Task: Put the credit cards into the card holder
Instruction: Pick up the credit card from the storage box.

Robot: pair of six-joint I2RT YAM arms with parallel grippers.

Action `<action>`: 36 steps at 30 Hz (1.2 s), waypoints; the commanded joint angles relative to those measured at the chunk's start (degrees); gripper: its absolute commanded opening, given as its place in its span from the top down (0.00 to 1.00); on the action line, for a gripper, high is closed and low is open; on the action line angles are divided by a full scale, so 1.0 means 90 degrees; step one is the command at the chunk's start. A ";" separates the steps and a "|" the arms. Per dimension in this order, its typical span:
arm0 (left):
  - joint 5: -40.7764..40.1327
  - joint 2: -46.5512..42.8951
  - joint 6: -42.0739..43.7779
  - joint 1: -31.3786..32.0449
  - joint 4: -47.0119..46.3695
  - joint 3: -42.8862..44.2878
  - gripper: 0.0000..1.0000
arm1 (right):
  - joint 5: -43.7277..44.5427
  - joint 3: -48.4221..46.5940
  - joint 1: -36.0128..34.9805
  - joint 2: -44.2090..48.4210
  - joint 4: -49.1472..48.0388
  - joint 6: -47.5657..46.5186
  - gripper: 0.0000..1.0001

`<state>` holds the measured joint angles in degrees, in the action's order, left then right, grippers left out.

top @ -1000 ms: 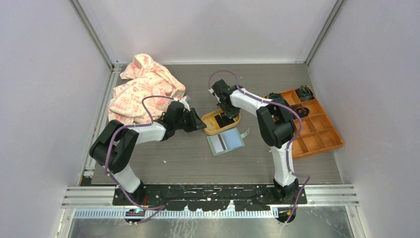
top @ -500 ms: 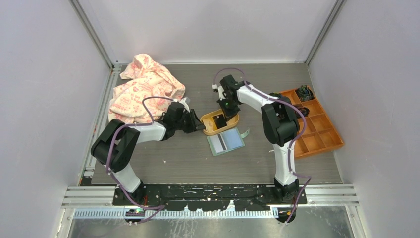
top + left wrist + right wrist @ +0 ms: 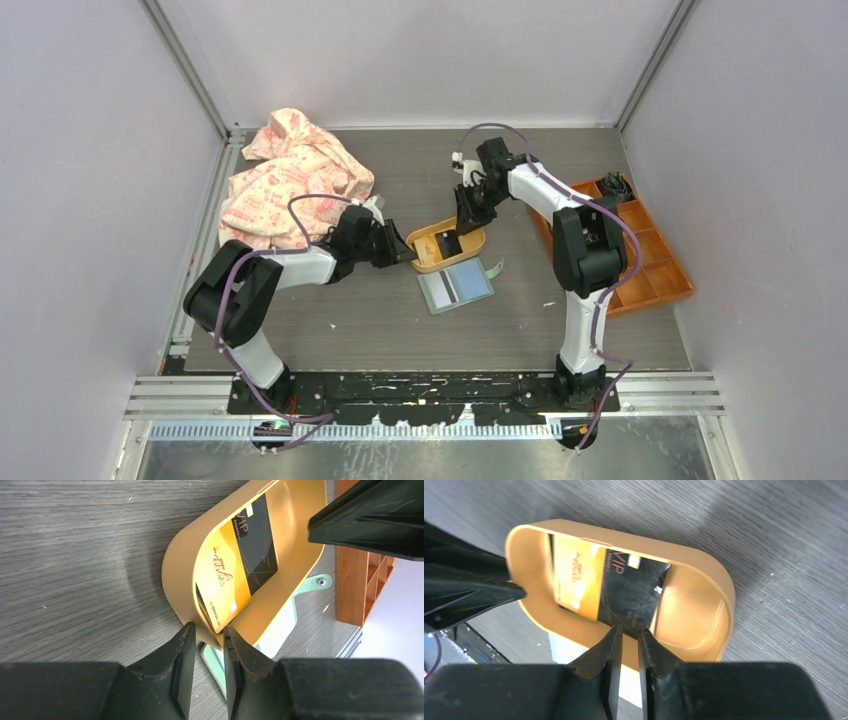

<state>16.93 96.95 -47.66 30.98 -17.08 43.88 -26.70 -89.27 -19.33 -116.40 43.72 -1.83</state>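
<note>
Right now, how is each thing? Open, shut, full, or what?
left gripper, shut on the rim of the yellow tray.
right gripper, above the tray; slightly open.
yellow tray, held at one end.
gold-and-black card, inside the tray, not in the holder.
card holder, open, lying flat.
pink cloth, crumpled.
orange box, lidless, mostly empty.

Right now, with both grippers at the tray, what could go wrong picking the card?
1. The right gripper has its jaws only slightly parted at the edge of the VIP card, which sits low inside the yellow tray: closing could miss it or skid off.
2. The left gripper is pinched on the tray rim; a tug might tip or drag the tray onto the open card holder right beside it.
</note>
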 commanded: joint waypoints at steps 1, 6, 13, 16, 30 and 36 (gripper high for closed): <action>0.0121 -0.0041 -0.0027 0.0024 -0.0368 0.0135 0.72 | -0.0802 -0.0022 0.0029 0.0517 -0.0178 -0.0091 0.72; 0.0096 -0.0100 -0.0027 0.0022 -0.0358 0.0086 0.72 | -0.0646 0.0037 0.0015 0.0349 -0.0257 0.0187 0.47; 0.0121 -0.0083 -0.0032 0.0024 -0.0384 0.0086 0.72 | 0.0073 -0.0006 -0.0116 -0.0119 -0.0209 0.0184 0.37; 0.0144 -0.0037 -0.0055 0.0024 -0.0423 0.0093 0.72 | 0.0267 -0.0066 -0.0274 -0.0293 -0.0181 0.0191 0.36; 0.0170 0.0003 -0.0076 0.0030 -0.0458 0.0144 0.72 | -0.1205 -0.0057 -0.0356 -0.0396 -0.0321 0.0747 0.45; 0.0135 -0.0014 -0.0056 0.0018 -0.0392 0.0152 0.72 | -0.2034 0.0105 -0.0046 -0.0136 -0.0571 0.1092 0.52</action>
<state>16.93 97.03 -47.79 30.87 -16.64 43.88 -33.50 -89.01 -19.86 -120.51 41.32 4.05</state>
